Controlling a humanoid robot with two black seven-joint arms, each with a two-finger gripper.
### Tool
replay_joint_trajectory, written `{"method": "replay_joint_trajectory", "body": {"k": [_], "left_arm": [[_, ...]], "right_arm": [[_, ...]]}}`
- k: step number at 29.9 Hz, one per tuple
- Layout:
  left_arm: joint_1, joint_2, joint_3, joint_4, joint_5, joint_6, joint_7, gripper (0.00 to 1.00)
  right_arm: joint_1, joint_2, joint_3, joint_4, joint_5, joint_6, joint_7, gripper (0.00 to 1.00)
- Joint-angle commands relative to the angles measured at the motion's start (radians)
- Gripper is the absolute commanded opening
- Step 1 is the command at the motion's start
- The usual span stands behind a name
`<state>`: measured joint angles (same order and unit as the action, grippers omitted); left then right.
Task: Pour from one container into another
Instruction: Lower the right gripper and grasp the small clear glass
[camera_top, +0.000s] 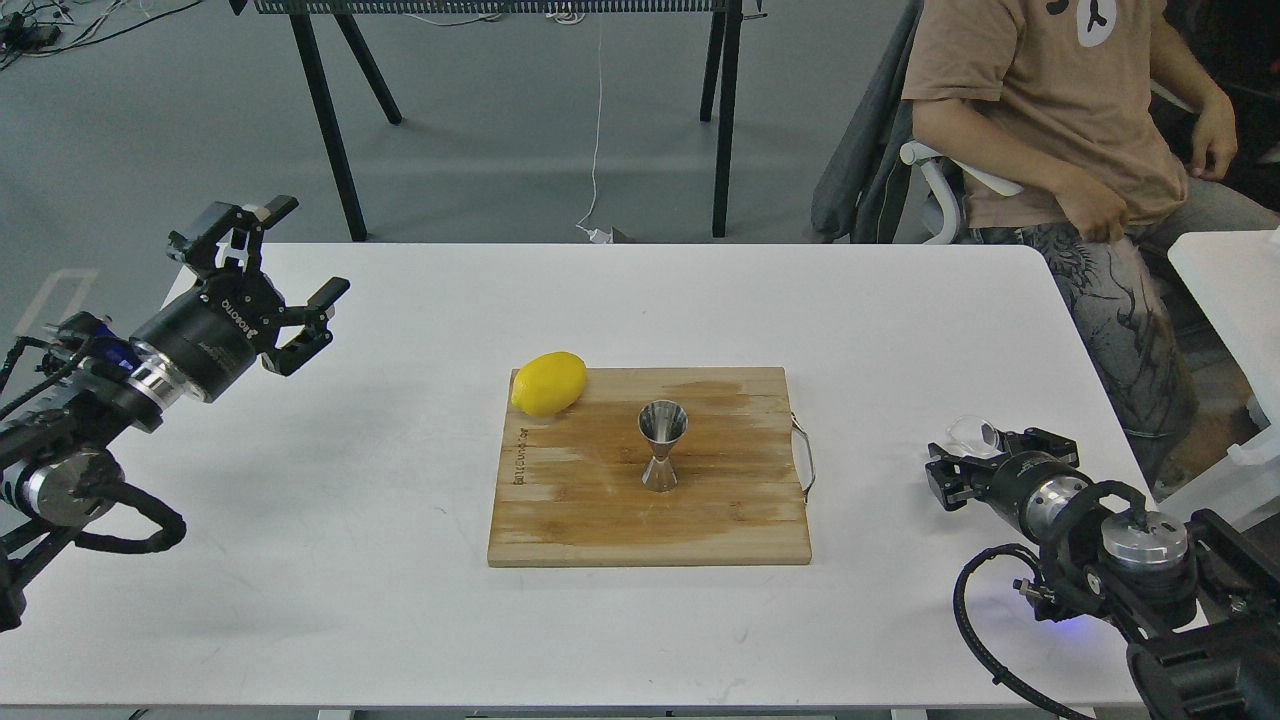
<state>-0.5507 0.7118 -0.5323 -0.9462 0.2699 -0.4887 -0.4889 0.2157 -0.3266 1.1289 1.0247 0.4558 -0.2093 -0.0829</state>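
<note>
The steel hourglass jigger (662, 445) stands upright in the middle of the wooden cutting board (730, 510). At the table's right edge sits the small clear glass cup (970, 432), partly hidden. My right gripper (988, 458) reaches around it from the near side, its fingers spread to either side of the cup; I cannot see whether they touch the glass. Far off, above the table's left edge, my left gripper (305, 250) hangs open and holds nothing.
A yellow lemon (548, 383) lies on the board's far left corner. The board has a wire handle (805, 455) on its right side. A seated person (1050, 120) is beyond the table's far right corner. Another white table (1230, 280) stands to the right.
</note>
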Motion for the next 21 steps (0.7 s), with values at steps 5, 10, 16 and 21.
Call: {"method": "replay_joint_trajectory", "body": {"k": [5, 10, 16, 21], "left_arm": [[0.000, 0.000, 0.000, 0.010, 0.000, 0.000, 0.000, 0.99], [0.000, 0.000, 0.000, 0.021, 0.000, 0.000, 0.000, 0.99], [0.000, 0.000, 0.000, 0.023, 0.000, 0.000, 0.000, 0.99], [0.000, 0.000, 0.000, 0.024, 0.000, 0.000, 0.000, 0.99]], "right_arm": [[-0.002, 0.000, -0.001, 0.000, 0.000, 0.030, 0.000, 0.53], [-0.004, 0.000, -0.012, 0.000, -0.002, 0.033, 0.000, 0.49], [-0.007, 0.000, -0.018, 0.000, 0.000, 0.068, 0.003, 0.46], [-0.013, 0.000, -0.018, 0.000, 0.000, 0.083, 0.006, 0.44]]}}
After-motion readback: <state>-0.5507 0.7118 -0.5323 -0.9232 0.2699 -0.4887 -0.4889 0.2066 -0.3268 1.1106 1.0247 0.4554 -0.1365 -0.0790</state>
